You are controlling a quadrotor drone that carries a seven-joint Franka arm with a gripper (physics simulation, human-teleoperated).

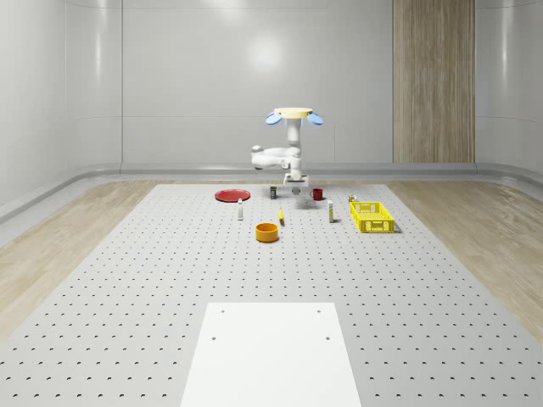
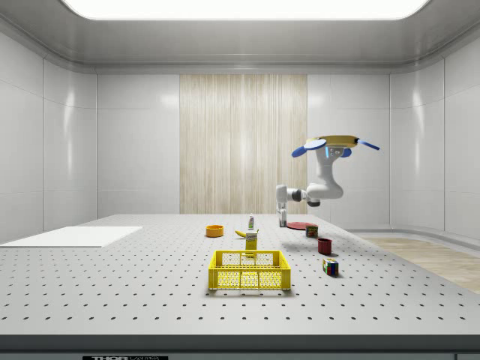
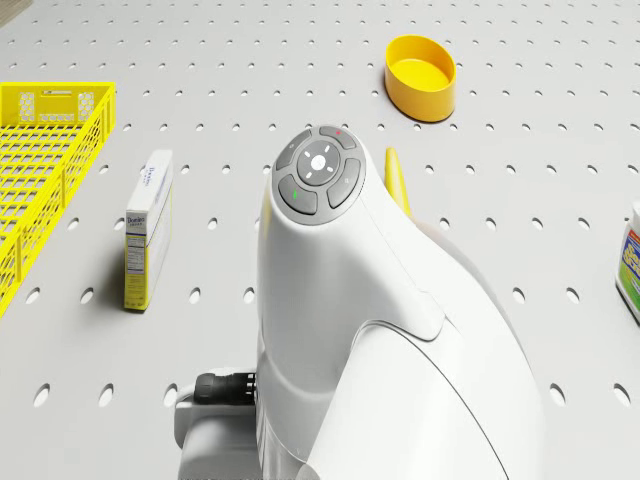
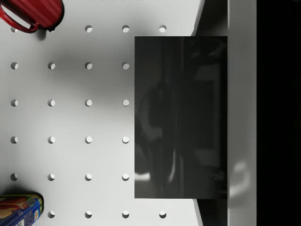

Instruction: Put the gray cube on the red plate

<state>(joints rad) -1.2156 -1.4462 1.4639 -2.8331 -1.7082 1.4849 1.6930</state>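
Although the drone [image 1: 293,114] hovered high over the far middle of the perforated table [image 1: 127,322] in the whole-scene view, its arm reached down so that the gripper [image 1: 297,183] hung just above the surface, between a small can [image 1: 273,192] on that view's left and a red mug [image 1: 317,194] on its right. The red plate [image 1: 232,196] lay flat further to the left, beyond the can and apart from the gripper. An orange bowl [image 1: 268,231] and a yellow basket [image 1: 373,216] sat nearer the camera.

From the side view, the drone was airborne with the arm bent at the elbow and the gripper pointing straight down, low over the table, with the plate showing just beside it.

From the drone view, the white arm [image 3: 350,330] stood in front, with a small carton [image 3: 148,230] standing on the table to the left of it.

Through the wrist view, the gray cube [image 4: 181,117] sat directly below the camera, close up and squarely in line with the gripper, with the mug and can off to one side. Whether the gripper was closed on the cube or merely poised over it could not be told.

Judging by this, the coming move turned on one relation: the plate lay sideways from the cube, towards and past the can. The carry would therefore need to clear the can.
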